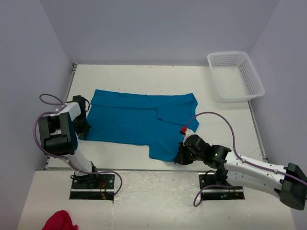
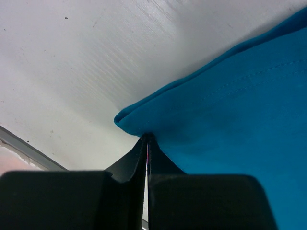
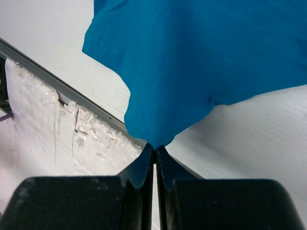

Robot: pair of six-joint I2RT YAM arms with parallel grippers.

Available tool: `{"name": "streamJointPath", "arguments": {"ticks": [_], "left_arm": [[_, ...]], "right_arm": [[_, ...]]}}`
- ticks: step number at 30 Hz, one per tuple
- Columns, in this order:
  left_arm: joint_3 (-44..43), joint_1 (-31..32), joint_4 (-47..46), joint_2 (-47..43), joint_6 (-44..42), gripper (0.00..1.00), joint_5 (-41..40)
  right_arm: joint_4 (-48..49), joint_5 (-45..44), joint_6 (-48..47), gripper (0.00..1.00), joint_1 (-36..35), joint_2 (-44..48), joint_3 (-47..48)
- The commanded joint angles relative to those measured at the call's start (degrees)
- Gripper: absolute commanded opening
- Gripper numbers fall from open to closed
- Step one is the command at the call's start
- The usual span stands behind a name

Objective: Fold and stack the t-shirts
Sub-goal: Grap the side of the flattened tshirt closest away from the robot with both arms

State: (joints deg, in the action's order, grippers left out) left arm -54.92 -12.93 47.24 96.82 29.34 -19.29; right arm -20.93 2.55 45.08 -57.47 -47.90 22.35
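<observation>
A plain teal-blue t-shirt lies spread on the white table, with one flap reaching toward the near edge. My left gripper is at its left edge. In the left wrist view that gripper is shut, its tips pinching the hem of the t-shirt near a corner. My right gripper is at the near flap. The right wrist view shows it shut on a bunched tip of the t-shirt, which is lifted a little off the table.
A white mesh basket stands at the far right of the table. A red cloth lies on the near ledge by the left base. The table's near metal edge runs just on the near side of the right gripper.
</observation>
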Motion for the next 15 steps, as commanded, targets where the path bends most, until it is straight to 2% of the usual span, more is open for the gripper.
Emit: {"name": "streamJointPath", "arguments": {"ticks": [1, 15], "left_arm": [[1.21, -0.96, -3.39, 0.05, -1.13, 0.0, 0.74], [0.6, 0.88, -0.75, -6.98, -1.75, 0.0, 4.26]], "right_arm": [[0.27, -0.88, 0.71, 0.0, -0.36, -0.18, 1.38], [-1.66, -2.46, 1.5, 0.0, -0.36, -0.08, 2.52]]}}
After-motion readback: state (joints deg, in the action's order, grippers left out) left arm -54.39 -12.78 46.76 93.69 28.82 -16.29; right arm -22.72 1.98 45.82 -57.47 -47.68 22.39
